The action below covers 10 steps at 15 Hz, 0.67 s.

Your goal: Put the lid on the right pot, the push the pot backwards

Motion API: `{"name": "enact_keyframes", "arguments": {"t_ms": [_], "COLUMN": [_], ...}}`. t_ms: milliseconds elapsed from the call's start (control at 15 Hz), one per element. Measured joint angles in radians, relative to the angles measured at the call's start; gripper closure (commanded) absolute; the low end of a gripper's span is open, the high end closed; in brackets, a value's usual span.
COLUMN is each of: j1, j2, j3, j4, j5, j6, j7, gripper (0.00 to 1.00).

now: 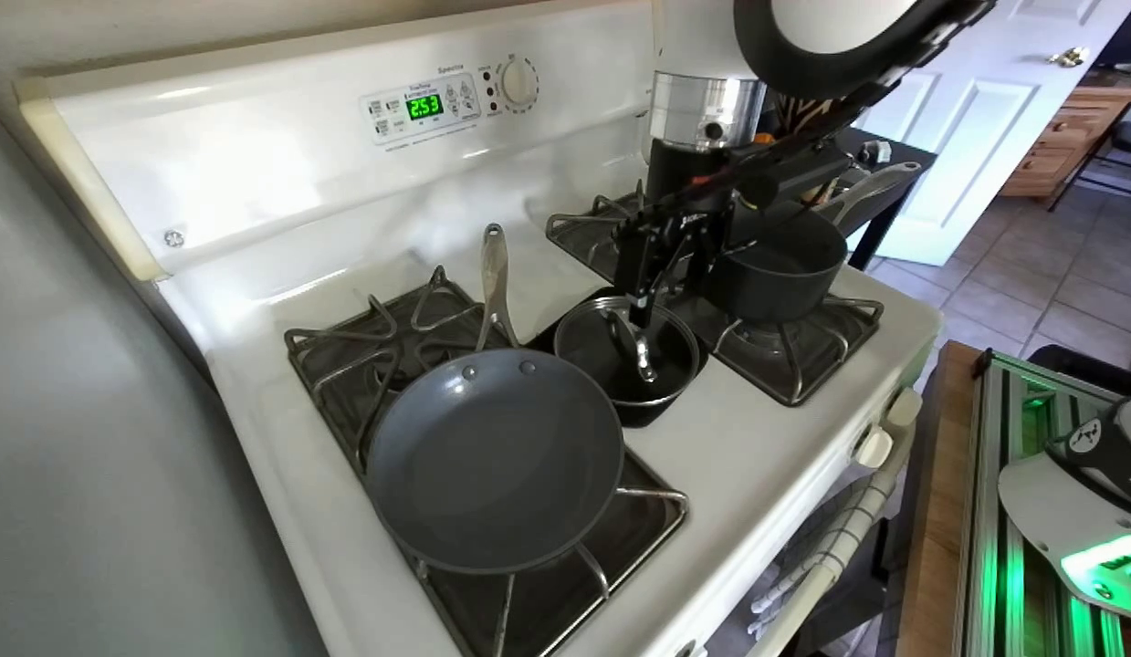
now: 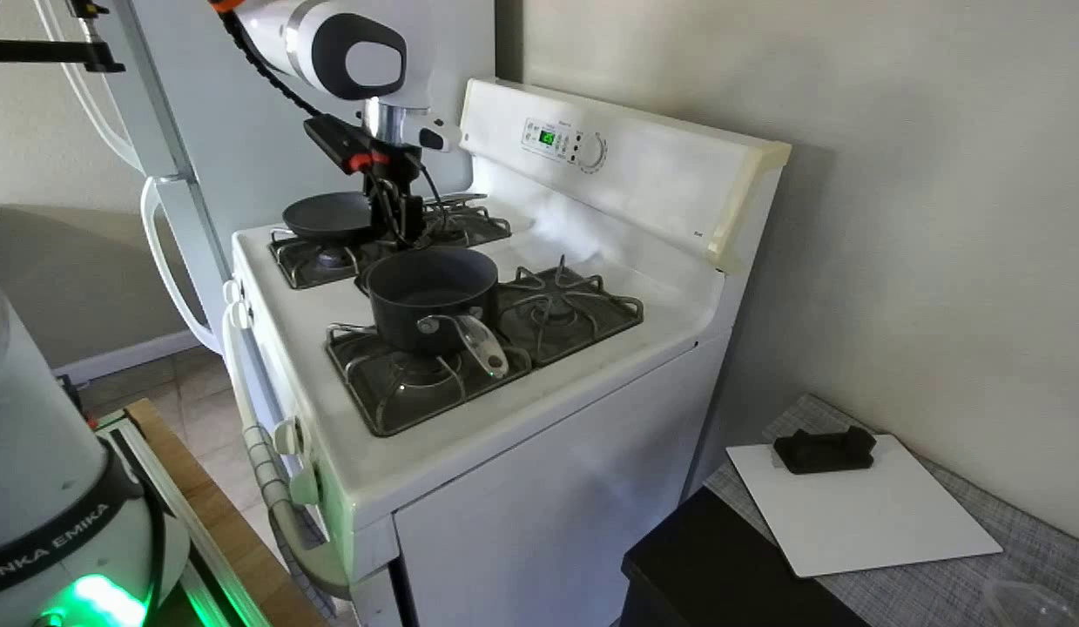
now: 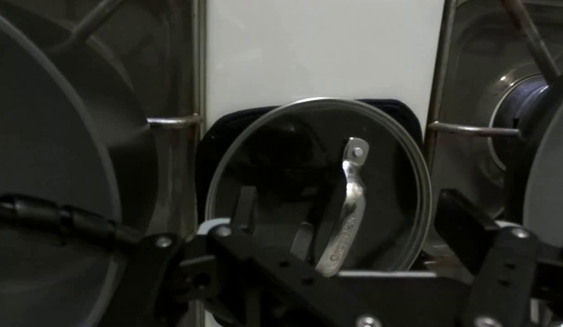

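The lid (image 1: 588,351) is round dark glass with a metal rim and an arched metal handle. It lies on a dark pad between the burner grates and fills the middle of the wrist view (image 3: 390,181). My gripper (image 3: 347,204) is open over it, with its fingers on either side of the handle. In an exterior view the gripper (image 1: 652,297) is low over the handle; whether it touches cannot be told. The right pot (image 1: 770,283), dark grey and uncovered, sits on a grate beside the lid. It also shows in an exterior view (image 2: 430,300), where it hides the lid.
A wide frying pan (image 1: 497,465) stands on the grate on the lid's other side, also at the right of the wrist view (image 3: 36,136). The pot's metal handle (image 2: 482,344) sticks out past the grate. The stove's back panel (image 1: 300,137) rises behind the burners.
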Motion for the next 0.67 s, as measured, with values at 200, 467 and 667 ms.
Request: {"name": "enact_keyframes", "arguments": {"t_ms": [200,467,667], "j1": [0.015,0.029,0.038], "j2": [0.021,0.045,0.066], "j3": [0.0,0.002,0.002], "j4": [0.018,0.038,0.058], "j5": [0.002,-0.009,-0.063], "j6": [0.004,0.006,0.006], "j7": [0.0,0.001,0.017], "gripper": [0.0,0.0,0.0]}}
